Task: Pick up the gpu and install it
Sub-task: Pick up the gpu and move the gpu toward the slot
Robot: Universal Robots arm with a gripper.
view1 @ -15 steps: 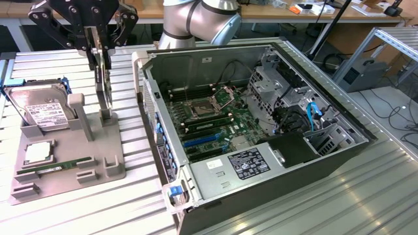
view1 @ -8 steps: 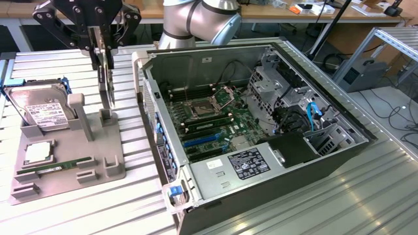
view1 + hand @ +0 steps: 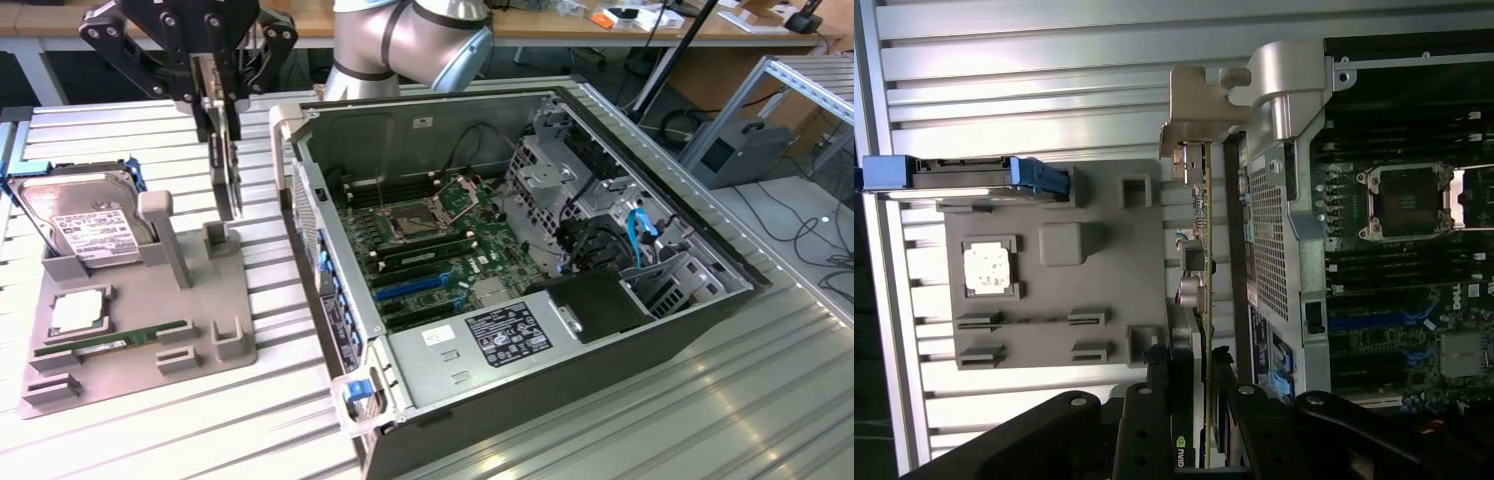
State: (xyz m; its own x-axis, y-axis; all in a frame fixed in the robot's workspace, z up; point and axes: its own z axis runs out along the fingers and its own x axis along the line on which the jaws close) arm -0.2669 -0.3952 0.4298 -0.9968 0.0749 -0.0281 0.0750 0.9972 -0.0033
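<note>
Gpu [image 3: 227, 175] is gripped upright by the tool [image 3: 220, 100] above the gray holder [image 3: 134, 345]; it is best kept vertical, clear of the case [image 3: 561, 400].

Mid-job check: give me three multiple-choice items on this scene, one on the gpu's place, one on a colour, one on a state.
1. Where is the gpu? A) in a motherboard slot B) flat on the table C) upright over the grey tray, beside the case
2. The carrier on the hard drive is: A) blue B) red C) yellow
3. The claw is: A) open, empty B) shut on the gpu C) shut on the hard drive
Answers: C, the gpu hangs edge-down above the tray, next to the case; A, blue rails flank the drive; B, it clamps the gpu's top edge.
</note>
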